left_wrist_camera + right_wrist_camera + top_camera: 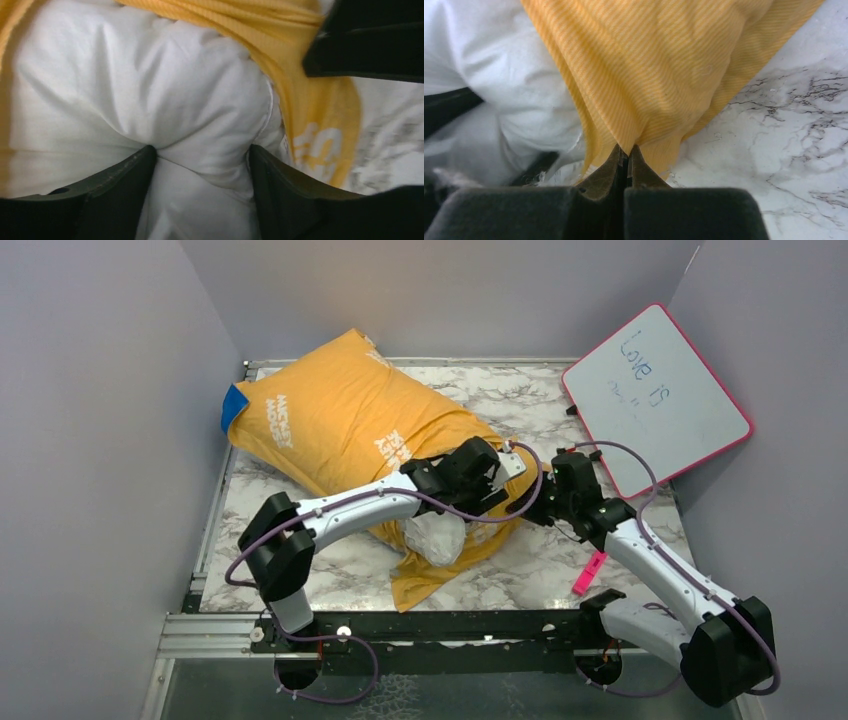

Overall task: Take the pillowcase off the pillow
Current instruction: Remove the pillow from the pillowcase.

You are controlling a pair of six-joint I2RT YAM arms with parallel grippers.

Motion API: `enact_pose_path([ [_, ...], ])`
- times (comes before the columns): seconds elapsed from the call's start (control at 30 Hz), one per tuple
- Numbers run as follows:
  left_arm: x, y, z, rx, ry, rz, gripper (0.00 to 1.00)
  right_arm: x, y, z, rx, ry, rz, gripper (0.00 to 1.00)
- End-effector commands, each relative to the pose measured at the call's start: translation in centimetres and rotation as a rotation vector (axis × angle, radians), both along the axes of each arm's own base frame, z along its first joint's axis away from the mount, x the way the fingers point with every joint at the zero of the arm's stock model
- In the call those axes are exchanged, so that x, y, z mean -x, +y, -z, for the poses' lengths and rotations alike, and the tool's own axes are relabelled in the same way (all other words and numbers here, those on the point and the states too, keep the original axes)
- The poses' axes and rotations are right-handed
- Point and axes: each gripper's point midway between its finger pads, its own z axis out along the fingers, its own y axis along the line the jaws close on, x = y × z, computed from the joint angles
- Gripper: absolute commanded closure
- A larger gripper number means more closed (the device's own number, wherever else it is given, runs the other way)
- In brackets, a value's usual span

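The pillowcase [340,425], orange-yellow face with white lettering up, covers the pillow and lies slantwise from back left to the table's middle. A white corner of the pillow [437,537] sticks out of its open near end. My left gripper [488,496] is at that opening; in the left wrist view it [202,160] is open around a bulge of the white pillow [150,90], with the pillowcase [320,100] behind. My right gripper [535,502] is shut on the pillowcase's edge; in the right wrist view it [625,152] pinches the orange fabric [649,75], with the pillow [489,60] to the left.
A pink-edged whiteboard [655,395] leans at the back right. A pink marker [588,573] lies on the marble tabletop [540,400] by the right arm. A blue patch [233,405] shows at the pillowcase's far left corner. Grey walls stand left, back and right.
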Motion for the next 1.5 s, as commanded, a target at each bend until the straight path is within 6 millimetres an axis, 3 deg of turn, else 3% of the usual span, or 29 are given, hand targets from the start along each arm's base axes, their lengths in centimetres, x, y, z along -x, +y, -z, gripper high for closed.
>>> enact_pose_path([
  [0.0, -1.6, 7.8, 7.9, -0.406, -0.083, -0.231, 0.41, 0.7, -0.8, 1.1, 0.022, 0.046, 0.032, 1.0],
  [0.07, -1.4, 8.5, 8.0, -0.398, -0.086, -0.278, 0.59, 0.7, -1.4, 1.5, 0.054, 0.055, 0.053, 1.0],
  [0.2, -0.7, 8.1, 6.4, -0.284, -0.079, -0.297, 1.0, 0.6, -2.5, 1.9, 0.115, 0.058, 0.077, 1.0],
  [0.43, 0.3, 8.1, 1.8, -0.126, -0.095, -0.291, 1.0, -0.2, -7.1, 2.7, 0.289, 0.084, 0.22, 1.0],
  [0.53, 2.2, 8.0, 1.0, -0.073, -0.046, -0.216, 1.0, -1.3, -8.1, 2.3, 0.288, 0.073, 0.231, 1.0],
  [0.63, 3.5, 9.2, 1.6, -0.082, -0.017, -0.203, 1.0, -2.7, -8.1, 1.4, 0.281, 0.06, 0.211, 1.0],
  [0.77, 4.5, 10.8, 2.8, -0.122, 0.01, -0.219, 1.0, -4.1, -6.0, 0.0, 0.234, 0.035, 0.079, 1.0],
  [0.93, 4.9, 9.5, 2.4, -0.075, 0.053, -0.209, 1.0, -3.2, -1.3, -3.7, 0.037, -0.039, -0.168, 0.94],
  [1.03, 4.7, 9.1, 2.5, -0.073, 0.062, -0.213, 1.0, -2.5, -0.6, -7.2, -0.008, -0.151, -0.22, 0.71],
  [1.13, 4.8, 8.8, 2.7, -0.066, 0.08, -0.228, 1.0, -2.5, -1.4, -9.9, 0.019, -0.228, -0.19, 0.52],
  [1.27, 5.3, 8.4, 2.8, -0.051, 0.096, -0.222, 1.0, -3.2, -1.2, -12.1, 0.053, -0.312, -0.248, 0.38],
  [1.37, 5.6, 8.0, 2.4, -0.032, 0.102, -0.21, 1.0, -3.5, 1.1, -11.7, -0.01, -0.278, -0.404, 0.37],
  [1.47, 5.7, 7.7, 1.8, -0.013, 0.1, -0.207, 1.0, -4.6, 1.6, -9.5, 0.006, -0.21, -0.442, 0.38],
])
